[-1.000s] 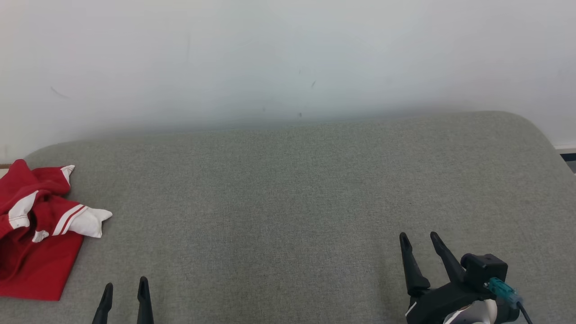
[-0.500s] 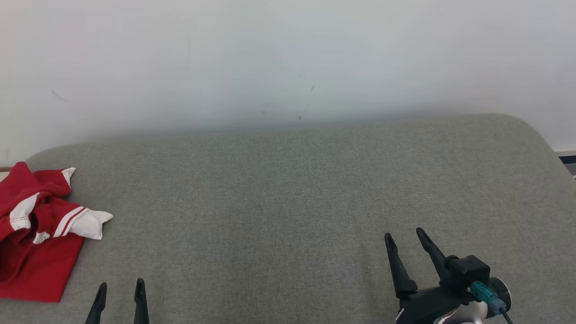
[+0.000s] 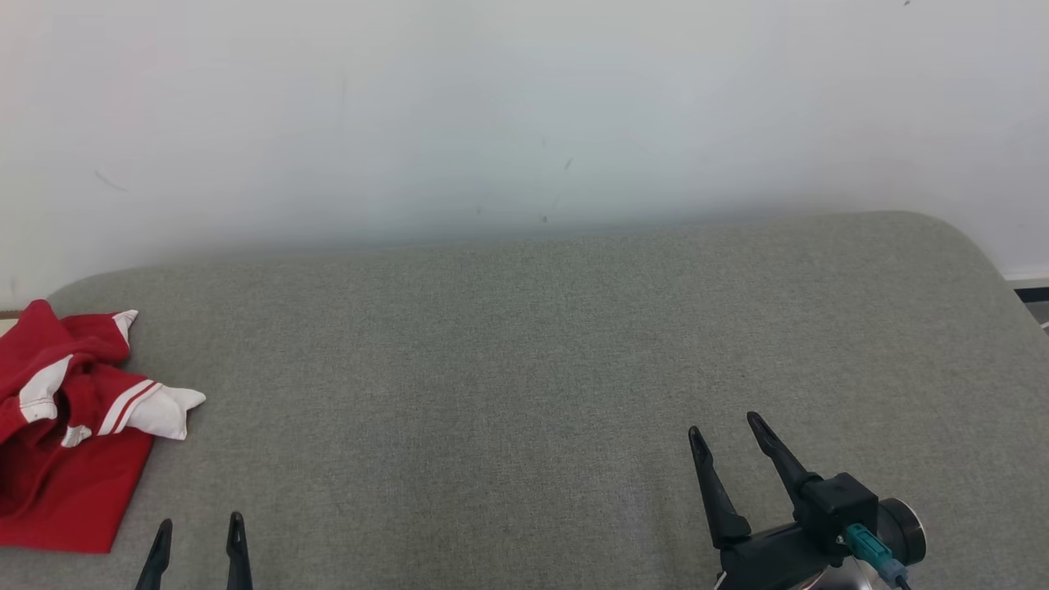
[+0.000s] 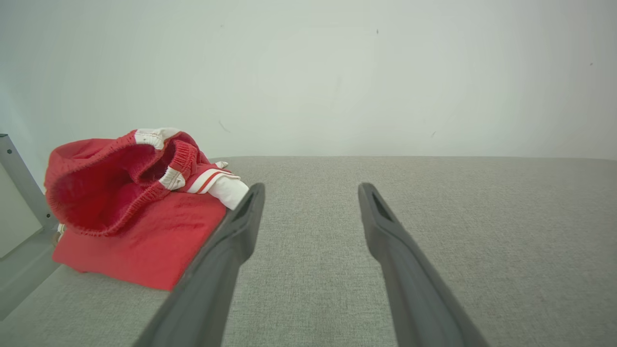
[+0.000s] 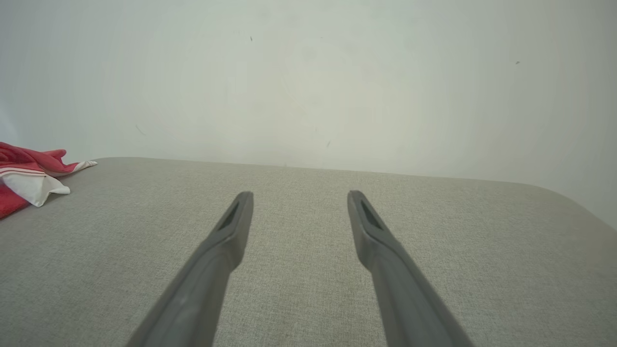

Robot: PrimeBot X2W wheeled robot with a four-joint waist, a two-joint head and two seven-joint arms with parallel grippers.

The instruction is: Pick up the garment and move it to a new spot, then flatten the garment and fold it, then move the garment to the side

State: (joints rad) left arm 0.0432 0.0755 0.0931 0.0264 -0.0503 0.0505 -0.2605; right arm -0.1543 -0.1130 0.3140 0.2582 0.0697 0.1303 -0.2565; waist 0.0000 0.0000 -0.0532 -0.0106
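the red and white garment [image 3: 57, 459] lies crumpled at the far left edge of the grey tabletop [image 3: 524, 369]. the left claw [image 3: 201, 524] is spread and empty, near it. the right claw [image 3: 724, 424], also spread and empty, is well apart from it.

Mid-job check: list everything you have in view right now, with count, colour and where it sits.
garment: one, red with white trim and stripes, crumpled at the left end of the cushioned surface
cushioned surface: one, grey-green fabric, across the foreground
wall: one, pale with a few small dark marks, behind the surface
metal frame: one, grey, beside the garment in the left wrist view
plug: one, teal, on the right wrist behind the gripper
left gripper: one, dark fingers, open and empty, lower left, apart from the garment
right gripper: one, dark fingers, open and empty, lower right over bare fabric
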